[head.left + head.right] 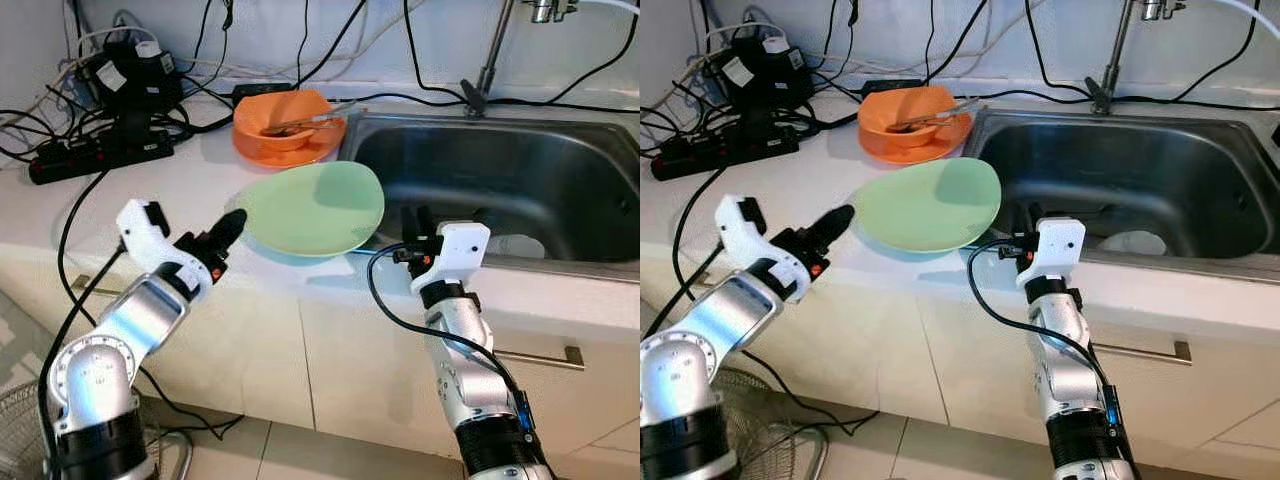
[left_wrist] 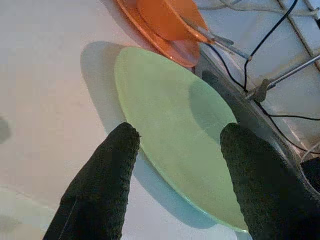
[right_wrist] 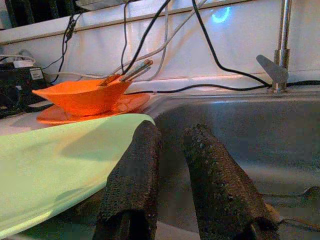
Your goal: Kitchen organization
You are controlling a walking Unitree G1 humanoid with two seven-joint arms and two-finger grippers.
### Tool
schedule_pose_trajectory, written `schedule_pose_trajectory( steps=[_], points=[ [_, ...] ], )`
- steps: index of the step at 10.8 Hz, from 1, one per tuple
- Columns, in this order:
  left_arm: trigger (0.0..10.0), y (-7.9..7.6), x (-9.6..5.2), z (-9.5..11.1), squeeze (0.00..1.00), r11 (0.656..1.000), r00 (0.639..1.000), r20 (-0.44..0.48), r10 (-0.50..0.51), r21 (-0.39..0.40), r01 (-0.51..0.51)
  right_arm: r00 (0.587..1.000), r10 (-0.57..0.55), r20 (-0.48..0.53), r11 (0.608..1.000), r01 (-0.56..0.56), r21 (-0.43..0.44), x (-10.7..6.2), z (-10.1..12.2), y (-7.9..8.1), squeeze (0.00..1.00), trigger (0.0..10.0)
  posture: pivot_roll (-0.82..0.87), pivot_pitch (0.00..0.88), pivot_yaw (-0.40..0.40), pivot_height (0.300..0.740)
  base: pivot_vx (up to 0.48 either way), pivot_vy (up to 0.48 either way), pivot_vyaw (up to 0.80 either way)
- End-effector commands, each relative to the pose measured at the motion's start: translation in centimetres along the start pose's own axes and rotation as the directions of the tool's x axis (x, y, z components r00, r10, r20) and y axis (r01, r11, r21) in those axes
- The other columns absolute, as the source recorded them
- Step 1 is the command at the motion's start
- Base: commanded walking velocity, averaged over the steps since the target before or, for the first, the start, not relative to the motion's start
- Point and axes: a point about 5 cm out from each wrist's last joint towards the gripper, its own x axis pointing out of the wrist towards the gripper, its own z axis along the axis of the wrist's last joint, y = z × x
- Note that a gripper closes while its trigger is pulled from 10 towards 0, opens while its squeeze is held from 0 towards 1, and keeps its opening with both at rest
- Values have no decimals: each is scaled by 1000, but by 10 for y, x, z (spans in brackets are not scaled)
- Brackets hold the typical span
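smooth oval green plate (image 1: 312, 208) overhangs steel sink (image 1: 520, 180).

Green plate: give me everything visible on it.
The green plate is pale mint, round, shallow, plain and smooth with a slight sheen, and looks empty. It lies on the white counter at a tilt, its right edge raised over the rim of the steel sink and casting a shadow beneath. The orange bowl with its dish sits just behind it, apart. The left pincer is open at its near-left edge; the right pincer sits by its right edge. Contact cannot be told.
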Motion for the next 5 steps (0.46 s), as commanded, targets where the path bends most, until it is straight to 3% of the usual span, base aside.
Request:
schedule_pose_trajectory(
  steps=[1, 5],
  points=[
    [10000, 1, 0, 2, 0, 1000, 1000, -12, 19, -14, -19, 998, -9, -69, 1000, 9, 3, -7, -14, -1, 0, 10000, 101, 0, 116, 740, 0, 0, 0],
    [10000, -1, 11, -12, 0, 997, 994, -96, 56, -49, -61, 998, -3, -69, 1000, 3, 1, -5, -13, -1, 0, 10000, 93, 2, 112, 740, 0, 0, 0]
  ],
)
